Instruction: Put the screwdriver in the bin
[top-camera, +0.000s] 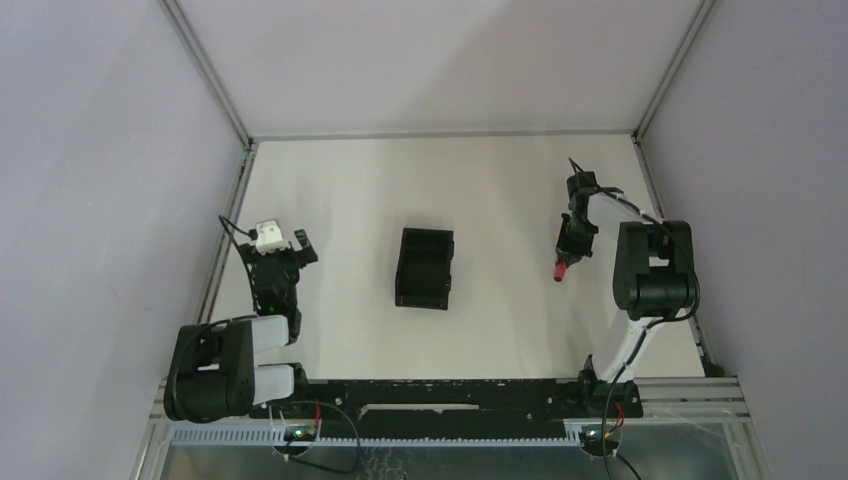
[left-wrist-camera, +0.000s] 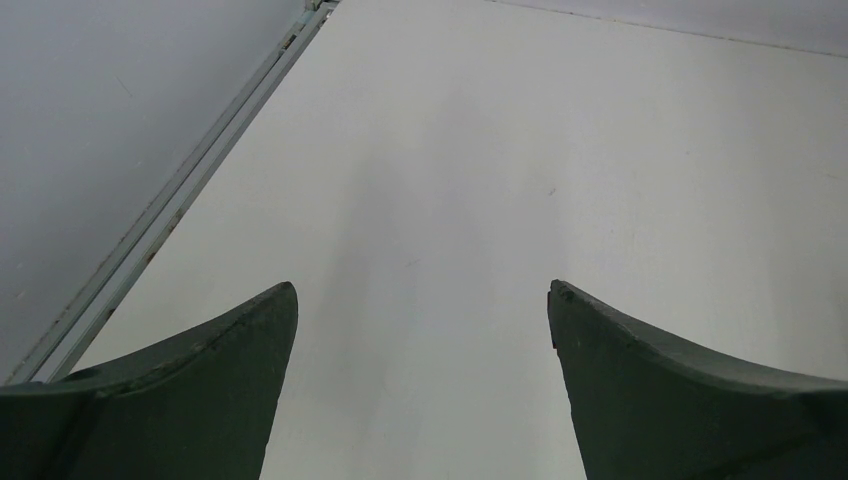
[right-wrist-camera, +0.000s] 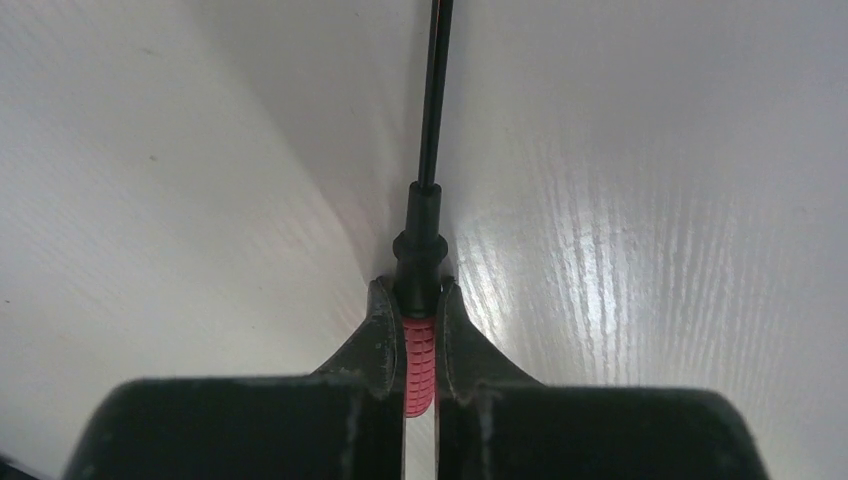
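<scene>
The screwdriver (top-camera: 562, 266) has a short red handle and a thin dark shaft. My right gripper (top-camera: 571, 240) is shut on it at the right of the table. In the right wrist view the ribbed red handle (right-wrist-camera: 419, 365) sits between the two closed fingers and the dark shaft (right-wrist-camera: 434, 90) points away over the white table. The small black open-top bin (top-camera: 425, 267) stands in the middle of the table, well left of the right gripper. My left gripper (top-camera: 283, 250) is open and empty at the left, its fingers (left-wrist-camera: 200, 390) wide apart over bare table.
The white table (top-camera: 500, 190) is walled by grey panels on the left, back and right. A metal rail (left-wrist-camera: 190, 190) runs along its left edge, close to the left gripper. A black bar with cables (top-camera: 440, 395) lies along the near edge.
</scene>
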